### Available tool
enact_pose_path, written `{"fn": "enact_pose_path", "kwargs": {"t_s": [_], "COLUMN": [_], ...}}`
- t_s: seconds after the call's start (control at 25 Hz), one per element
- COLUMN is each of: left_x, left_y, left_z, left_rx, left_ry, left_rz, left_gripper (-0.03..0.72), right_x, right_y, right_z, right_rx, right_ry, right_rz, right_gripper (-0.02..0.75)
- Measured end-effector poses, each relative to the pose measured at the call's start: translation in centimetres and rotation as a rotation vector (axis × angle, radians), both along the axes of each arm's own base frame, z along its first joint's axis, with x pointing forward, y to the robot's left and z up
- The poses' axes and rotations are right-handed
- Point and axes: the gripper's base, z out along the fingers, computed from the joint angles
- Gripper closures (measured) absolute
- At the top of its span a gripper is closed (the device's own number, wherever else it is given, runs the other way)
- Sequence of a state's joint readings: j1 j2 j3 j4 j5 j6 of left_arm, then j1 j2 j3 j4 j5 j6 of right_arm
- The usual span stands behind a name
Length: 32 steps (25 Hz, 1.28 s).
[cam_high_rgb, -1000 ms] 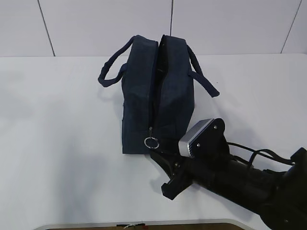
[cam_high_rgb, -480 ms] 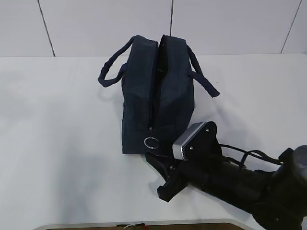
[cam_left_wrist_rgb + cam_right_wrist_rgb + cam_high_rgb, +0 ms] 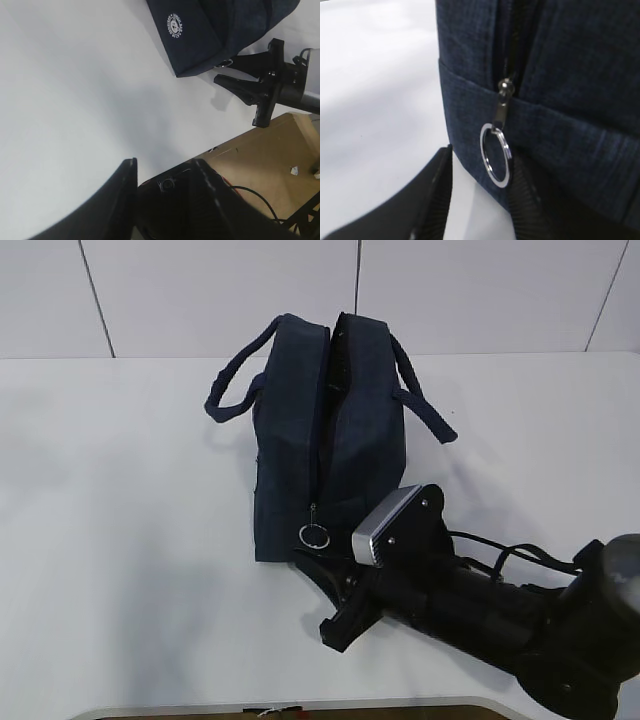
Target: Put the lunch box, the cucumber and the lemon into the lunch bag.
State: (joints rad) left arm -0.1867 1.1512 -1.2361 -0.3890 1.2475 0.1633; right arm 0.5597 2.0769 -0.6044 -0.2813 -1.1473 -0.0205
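Right hand (image 3: 322,570) crept left and closer to lunch bag (image 3: 325,430) near tabletop's rear edge, fingers apart, straddling silver ring pull (image 3: 495,162), not clamped. Left hand (image 3: 162,172) apart, empty. Zipper work likely next; food items unseen.

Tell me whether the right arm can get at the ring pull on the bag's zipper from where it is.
Probably yes. The right gripper sits just below the ring pull, jaws open either side of it, with nothing between them and the lunch bag.
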Motion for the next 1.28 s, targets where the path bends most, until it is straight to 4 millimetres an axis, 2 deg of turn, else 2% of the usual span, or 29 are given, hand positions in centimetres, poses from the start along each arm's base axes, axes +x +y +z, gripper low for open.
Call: {"fn": "enact_pose_path", "kwargs": {"t_s": [0.64, 1.28], "left_x": [0.00, 0.00], "left_y": [0.00, 0.00], "left_z": [0.00, 0.00], "left_rx": [0.000, 0.000], "left_ry": [0.000, 0.000], "left_rz": [0.000, 0.000], "left_gripper": [0.437, 0.437], "right_x": [0.22, 0.48], "right_y": [0.64, 0.44], "right_z": [0.37, 0.40], "right_rx": [0.004, 0.011], "right_ry": [-0.027, -0.023], "right_rz": [0.053, 0.014], "right_gripper": [0.437, 0.437]}}
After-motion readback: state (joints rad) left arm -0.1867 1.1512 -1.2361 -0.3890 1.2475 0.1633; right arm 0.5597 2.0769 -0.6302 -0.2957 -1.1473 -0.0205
